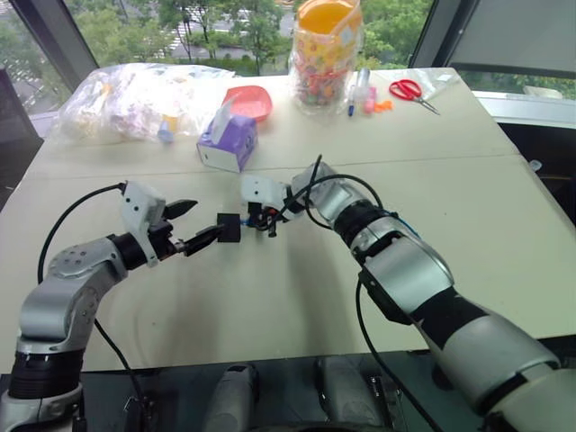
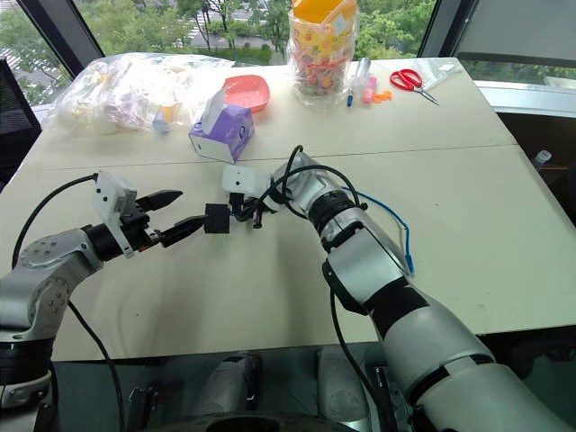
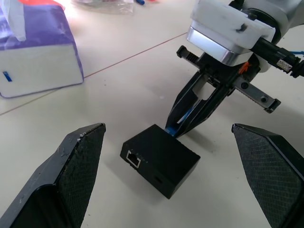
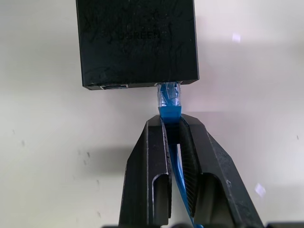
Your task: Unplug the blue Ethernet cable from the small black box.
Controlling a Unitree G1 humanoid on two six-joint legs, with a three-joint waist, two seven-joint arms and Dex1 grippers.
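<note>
Small black box mid-table with bare table around, right gripper clamped on blue Ethernet cable at its port, left gripper spread wide beside it, purple tissue box behind

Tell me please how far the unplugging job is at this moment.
Done: the right tool is shut on the thin light-blue Ethernet cable, just behind its clear plug. In hand: the plug sits in the small matte black plastic box, which hangs above the table just ahead of the open fingers of the left tool. Left: close the left tool on the box, then pull the plug out.
</note>
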